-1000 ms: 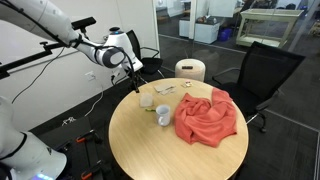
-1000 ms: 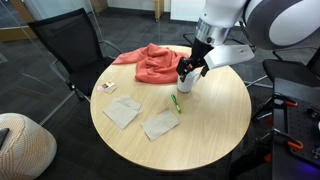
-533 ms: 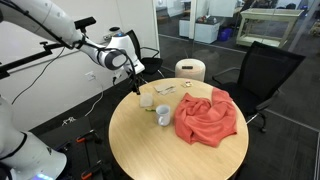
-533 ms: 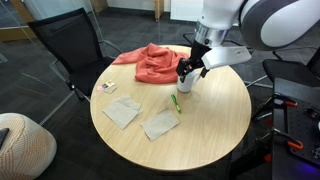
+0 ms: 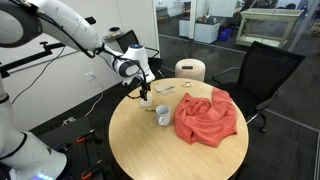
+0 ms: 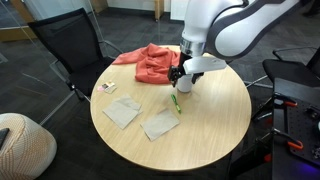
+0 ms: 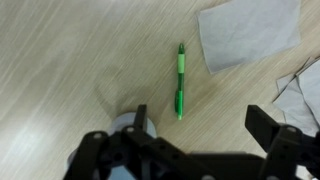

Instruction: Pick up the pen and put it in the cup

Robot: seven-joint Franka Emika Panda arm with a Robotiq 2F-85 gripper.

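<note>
Tool (image 7: 200, 122) near slim green pen (image 7: 180, 82)

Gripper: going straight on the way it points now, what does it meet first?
The gripper would probably meet the green pen on the table, just ahead of its open jaws; depth unclear.

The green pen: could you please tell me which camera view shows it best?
The wrist view: the green pen lies whole and unobstructed on the table. In an exterior view it is a tiny green sliver; in the other exterior view of that table, it is small but clear.
</note>
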